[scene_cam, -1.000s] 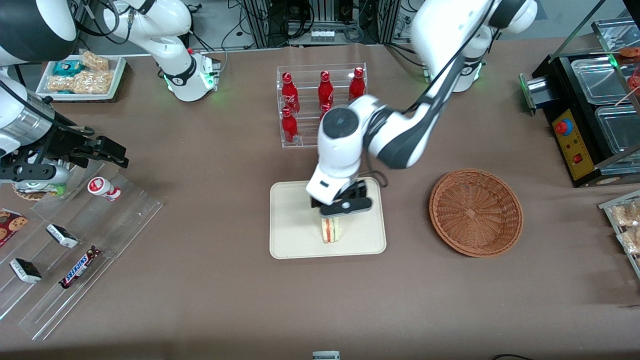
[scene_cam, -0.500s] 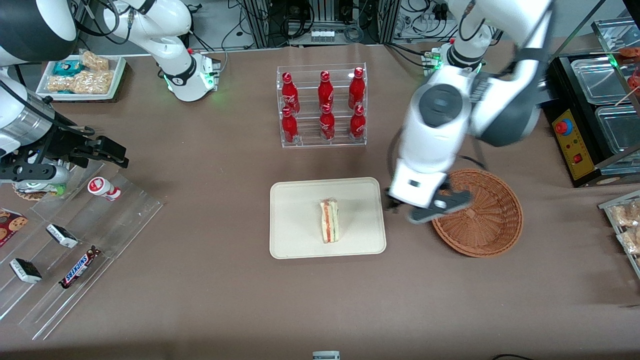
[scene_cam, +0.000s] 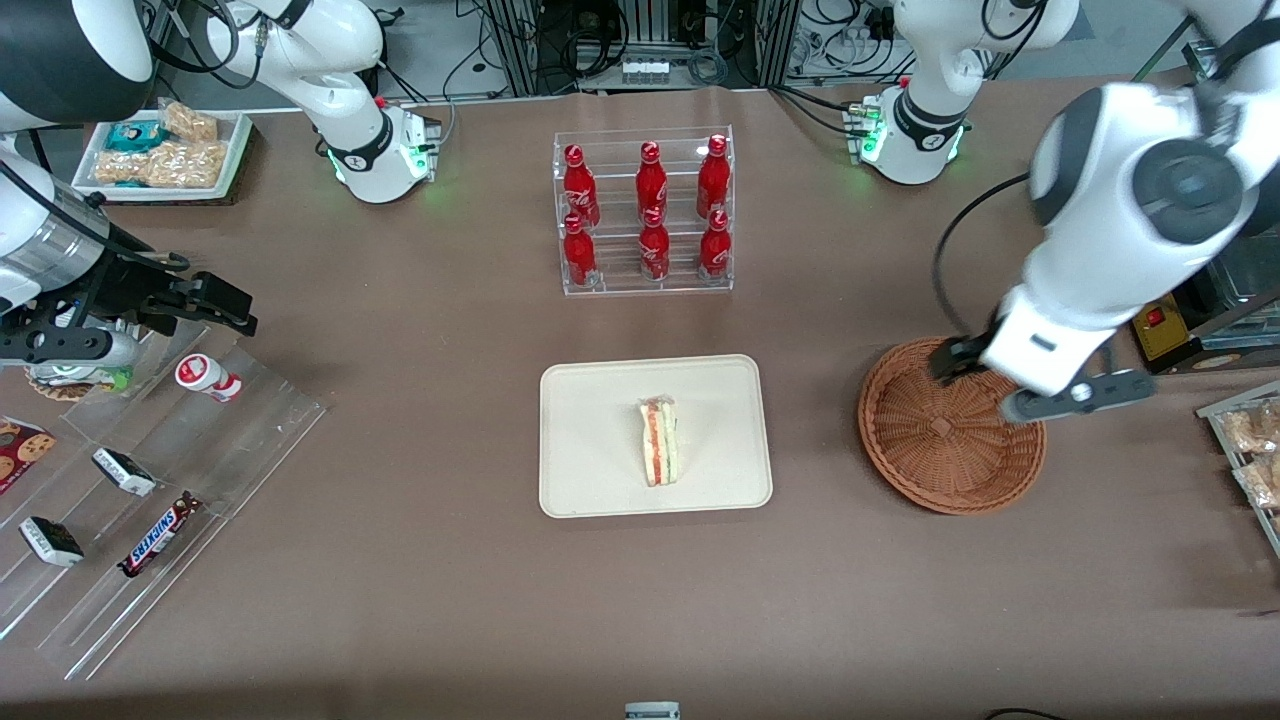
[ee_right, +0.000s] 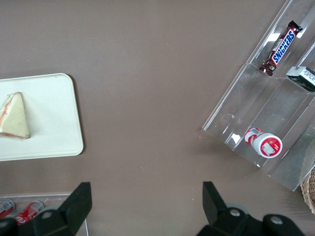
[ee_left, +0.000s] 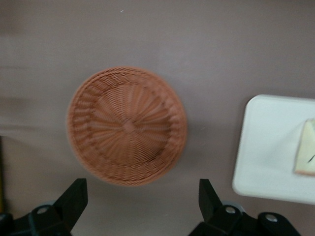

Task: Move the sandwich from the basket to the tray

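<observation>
The sandwich [scene_cam: 659, 443], a cream wedge with red, orange and green layers, stands on its edge on the cream tray [scene_cam: 590, 480]. It also shows in the left wrist view [ee_left: 306, 155] on the tray [ee_left: 261, 147], and in the right wrist view [ee_right: 14, 117]. The round wicker basket [scene_cam: 935, 455] is empty and lies toward the working arm's end of the table; it also shows in the left wrist view [ee_left: 127, 126]. My left gripper [scene_cam: 1040, 385] hangs high above the basket's rim, open and empty, with the fingertips [ee_left: 76, 194] wide apart.
A clear rack of red cola bottles [scene_cam: 643, 212] stands farther from the front camera than the tray. Acrylic racks with snack bars [scene_cam: 150, 500] lie toward the parked arm's end. A black appliance [scene_cam: 1170, 250] and a tray of snacks [scene_cam: 1255, 450] sit near the basket.
My left gripper has let go of the sandwich on the tray, risen and swung away over the basket toward the working arm's end. The sandwich stays on the tray.
</observation>
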`<state>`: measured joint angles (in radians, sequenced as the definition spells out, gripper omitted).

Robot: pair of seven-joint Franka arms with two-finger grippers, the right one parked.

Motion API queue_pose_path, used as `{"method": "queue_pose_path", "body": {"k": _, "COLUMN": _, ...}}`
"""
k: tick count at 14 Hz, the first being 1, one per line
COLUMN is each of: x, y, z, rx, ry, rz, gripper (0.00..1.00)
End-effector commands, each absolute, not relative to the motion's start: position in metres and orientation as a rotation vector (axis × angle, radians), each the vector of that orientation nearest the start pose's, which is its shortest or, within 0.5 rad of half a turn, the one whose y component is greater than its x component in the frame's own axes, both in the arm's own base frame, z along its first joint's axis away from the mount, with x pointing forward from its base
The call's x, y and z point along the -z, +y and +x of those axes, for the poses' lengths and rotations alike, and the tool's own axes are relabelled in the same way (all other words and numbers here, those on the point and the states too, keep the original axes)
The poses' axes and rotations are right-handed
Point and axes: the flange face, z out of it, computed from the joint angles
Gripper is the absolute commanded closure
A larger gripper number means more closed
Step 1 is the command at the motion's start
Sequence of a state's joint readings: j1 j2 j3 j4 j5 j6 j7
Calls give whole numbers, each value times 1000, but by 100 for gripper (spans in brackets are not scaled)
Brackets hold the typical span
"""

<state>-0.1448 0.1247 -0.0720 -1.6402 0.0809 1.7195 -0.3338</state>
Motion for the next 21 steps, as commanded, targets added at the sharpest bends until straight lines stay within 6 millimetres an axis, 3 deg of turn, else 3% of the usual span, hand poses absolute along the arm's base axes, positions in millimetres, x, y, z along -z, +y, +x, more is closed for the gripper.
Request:
{"method": "queue_pose_path", "body": {"k": 1, "x": -555, "y": -73, "z": 549, "rx": -78, "ry": 9, "rz": -3111, "gripper": 0}}
{"method": "queue_pose_path", "body": {"k": 4, "x": -590, "y": -40, "z": 546, "rx": -129, "ry": 139, "rz": -3122, "gripper": 0}}
{"method": "queue_pose_path", "body": {"k": 7, "x": -627, "y": 10, "z": 546, "rx": -80, "ry": 197, "rz": -3174, "gripper": 0}}
{"method": "queue_pose_path", "body": {"k": 10, "x": -631, "y": 41, "z": 550, "rx": -24, "ry": 201, "rz": -3169, "gripper": 0}}
{"method": "queue_pose_path", "body": {"k": 12, "x": -632, "y": 43, "z": 559, "rx": 72, "ry": 186, "rz": -3151, "gripper": 0}}
{"method": "queue_pose_path", "body": {"k": 16, "x": -631, "y": 43, "z": 552, "rx": 16, "ry": 171, "rz": -3166, "gripper": 0}}
{"method": "queue_pose_path", "body": {"k": 19, "x": -633, "y": 19, "z": 554, "rx": 19, "ry": 206, "rz": -3175, "gripper": 0}}
{"method": "queue_pose_path", "body": {"k": 21, "x": -633, "y": 13, "z": 553, "rx": 9, "ry": 206, "rz": -3176, "gripper": 0}}
